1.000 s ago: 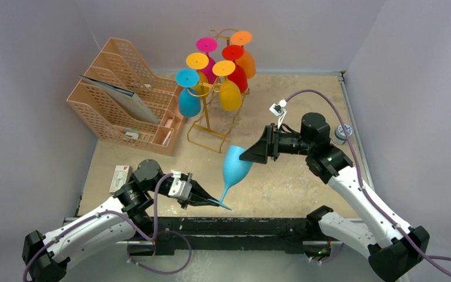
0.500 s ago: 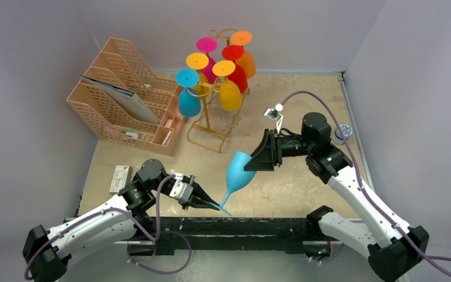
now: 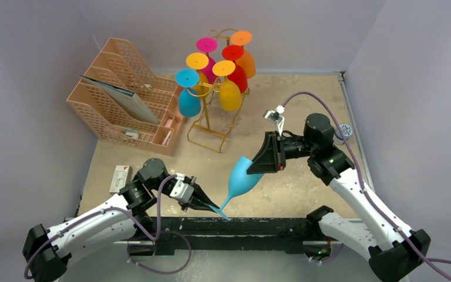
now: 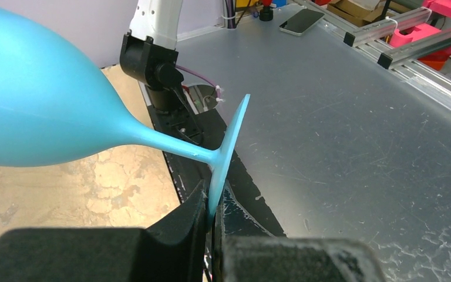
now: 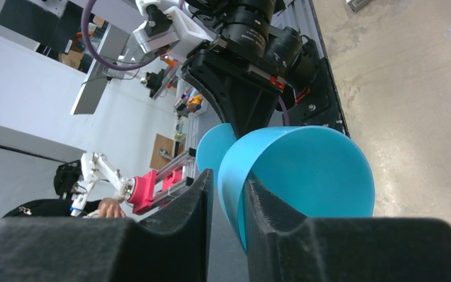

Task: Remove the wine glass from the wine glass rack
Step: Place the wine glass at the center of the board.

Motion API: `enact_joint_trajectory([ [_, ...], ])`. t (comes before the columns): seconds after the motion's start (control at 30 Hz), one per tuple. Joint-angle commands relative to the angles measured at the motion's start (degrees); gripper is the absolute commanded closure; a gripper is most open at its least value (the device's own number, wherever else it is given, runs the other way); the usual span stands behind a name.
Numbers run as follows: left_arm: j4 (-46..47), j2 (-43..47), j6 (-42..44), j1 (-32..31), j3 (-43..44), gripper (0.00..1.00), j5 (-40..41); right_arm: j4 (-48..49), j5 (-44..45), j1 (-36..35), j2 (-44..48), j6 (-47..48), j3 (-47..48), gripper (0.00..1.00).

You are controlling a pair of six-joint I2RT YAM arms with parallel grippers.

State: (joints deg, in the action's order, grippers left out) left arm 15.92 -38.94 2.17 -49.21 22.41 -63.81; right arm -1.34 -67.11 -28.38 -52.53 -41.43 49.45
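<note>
The wine glass [image 3: 242, 179], off the wine glass rack [image 3: 206, 117], is pinched by its foot in the clenched left hand [image 3: 213, 207] so its rim gets straddled by the right hand [image 3: 250, 169] (grip can't be told tbh).

Tilted blue wine glass [image 3: 243, 178], off gold rack [image 3: 205, 114]

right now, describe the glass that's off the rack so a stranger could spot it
In front of the gold wine glass rack, near the front edge of the table, a light blue wine glass slants between the two arms. The left pincer clamps its foot and the right pincer straddles its rim. Every other glass, another blue one included, hangs from the rack.
</note>
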Motion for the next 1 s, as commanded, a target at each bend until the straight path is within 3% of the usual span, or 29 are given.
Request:
enact_joint_trajectory([
  [0.0, -1.55, -0.18, 0.13, 0.08, 2.57, 1.0, -0.25, 7.95, -2.92, 0.07, 1.82, -4.18, -0.19, 0.75],
  [0.07, -1.92, -0.22, 0.37, 0.08, 2.55, 1.0, -0.26, 10.1, -3.46, 0.08, 1.71, -5.79, -0.49, 0.76],
  [0.3, -2.23, -0.44, 0.77, 0.08, 2.55, 1.0, 0.46, 9.75, -4.04, 0.07, 1.95, -5.06, -0.79, 0.99],
  [0.43, -2.63, 0.02, 0.68, 0.08, 2.33, 0.99, 2.35, 7.06, -4.0, 0.08, 2.34, -3.38, -0.06, 1.0],
  [0.6, -2.34, 1.78, -0.67, 0.08, 1.62, 0.72, 5.51, 1.67, 1.35, 0.03, 5.24, 3.61, -0.6, 1.0],
  [0.63, -2.54, 2.41, -0.94, 0.08, 1.51, 0.56, 6.18, 0.15, 2.06, 0.07, 6.04, 4.81, -0.62, 1.0],
  [0.67, -3.02, 3.02, -1.25, 0.08, 1.67, 0.46, 7.16, -1.51, 2.37, 0.08, 6.68, 5.97, -0.5, 1.0],
  [0.8, -10.84, 4.63, -1.13, 0.08, 4.84, 0.29, 12.23, -7.87, 3.43, 0.06, 9.01, 11.39, 0.69, 1.0],
  [0.97, -29.41, 3.27, -0.6, 0.08, 13.46, 0.22, 25.0, -12.31, 8.59, -0.05, 11.51, 16.3, -0.02, 1.0],
])
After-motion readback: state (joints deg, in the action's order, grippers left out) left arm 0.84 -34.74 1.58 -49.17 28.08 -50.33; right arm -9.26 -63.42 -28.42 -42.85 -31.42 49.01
